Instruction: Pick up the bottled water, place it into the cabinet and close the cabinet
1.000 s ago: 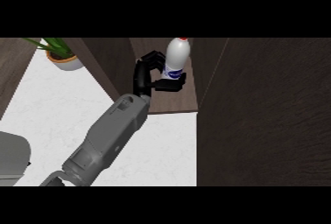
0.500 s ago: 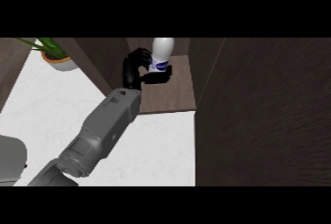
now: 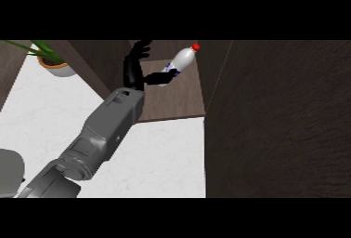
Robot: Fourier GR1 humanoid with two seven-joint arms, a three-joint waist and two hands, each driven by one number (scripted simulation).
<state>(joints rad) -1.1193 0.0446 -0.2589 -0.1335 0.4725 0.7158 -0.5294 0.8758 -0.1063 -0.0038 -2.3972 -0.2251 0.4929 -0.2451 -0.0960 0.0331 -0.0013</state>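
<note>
One tilted bottled water (image 3: 179,62) (label unreadable).

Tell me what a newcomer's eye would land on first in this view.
First, the bottled water with its red cap, tilted to the right inside the cabinet near the top centre. Beside it is the black left hand, fingers spread open, at the end of a grey forearm rising from the lower left. A potted plant sits at the upper left, and a dark cabinet door fills the right side.
</note>
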